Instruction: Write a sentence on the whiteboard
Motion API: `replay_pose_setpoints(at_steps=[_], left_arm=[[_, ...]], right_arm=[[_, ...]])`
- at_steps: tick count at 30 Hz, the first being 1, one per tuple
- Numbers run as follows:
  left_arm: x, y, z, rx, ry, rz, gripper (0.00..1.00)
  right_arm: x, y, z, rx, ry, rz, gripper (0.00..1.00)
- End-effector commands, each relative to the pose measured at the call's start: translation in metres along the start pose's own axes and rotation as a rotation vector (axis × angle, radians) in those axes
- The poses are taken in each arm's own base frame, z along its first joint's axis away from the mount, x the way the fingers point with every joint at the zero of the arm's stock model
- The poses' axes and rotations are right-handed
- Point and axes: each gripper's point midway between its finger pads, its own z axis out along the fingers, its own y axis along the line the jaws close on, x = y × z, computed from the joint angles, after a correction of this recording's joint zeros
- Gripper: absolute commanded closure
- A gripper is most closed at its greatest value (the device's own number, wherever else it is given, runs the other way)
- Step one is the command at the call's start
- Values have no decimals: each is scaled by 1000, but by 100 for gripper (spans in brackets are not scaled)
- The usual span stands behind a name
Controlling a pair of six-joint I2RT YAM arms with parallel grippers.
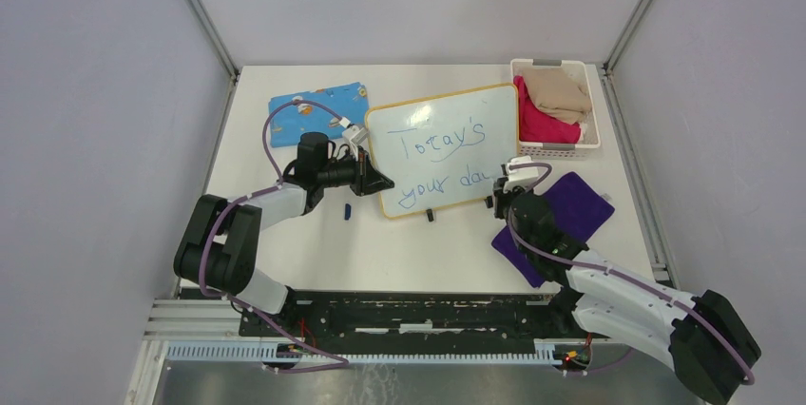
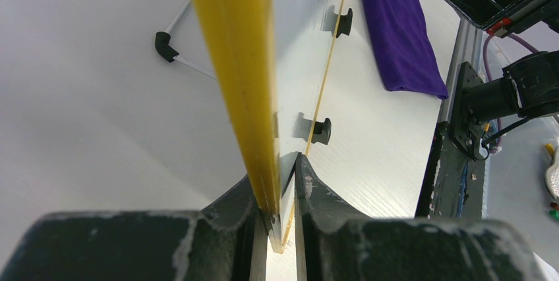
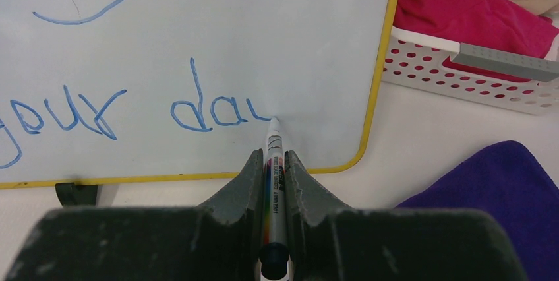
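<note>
Across glossy yellow-rimmed whiteboard point(image 1: 449, 165), looping blue sentence point(image 1: 437, 145); slim marker point(image 3: 274, 146) at its end.

Blue cloth point(image 1: 314, 106) back-left; basket point(image 1: 563, 149) of cloths point(image 1: 542, 120) back-right; purple cloth point(image 1: 580, 205) near-right.

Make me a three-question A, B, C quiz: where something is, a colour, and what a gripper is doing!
1. Where is the basket? A. By the whiteboard's far right corner. B. On the floor. C. Under the whiteboard.
2. What colour is the writing? A. Red. B. Blue. C. Green.
3. What is the right gripper doing? A. Hanging open. B. Holding a spoon. C. Holding a marker.
Answers: 1 A, it sits beside that corner; 2 B, the letters are blue; 3 C, it pinches the marker.
</note>
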Motion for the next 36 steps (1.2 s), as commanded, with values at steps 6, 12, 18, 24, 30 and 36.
replay_pose_setpoints(at_steps=[6, 12, 18, 24, 30, 36], left_arm=[[46, 14, 3, -81, 141, -16, 77], [47, 14, 3, -80, 144, -18, 77], [47, 14, 4, -79, 144, -16, 77], [48, 15, 4, -82, 147, -19, 77], [47, 14, 4, -81, 146, -17, 77], [47, 13, 4, -79, 146, -14, 77]], right_arm=[[-44, 0, 7, 17, -88, 47, 100], [-55, 2, 10, 15, -104, 49, 100], [-49, 1, 12, 18, -88, 41, 100], [-33, 0, 9, 8, -62, 41, 100], [-20, -1, 5, 0, -40, 40, 100], [-11, -2, 3, -3, -21, 35, 100]])
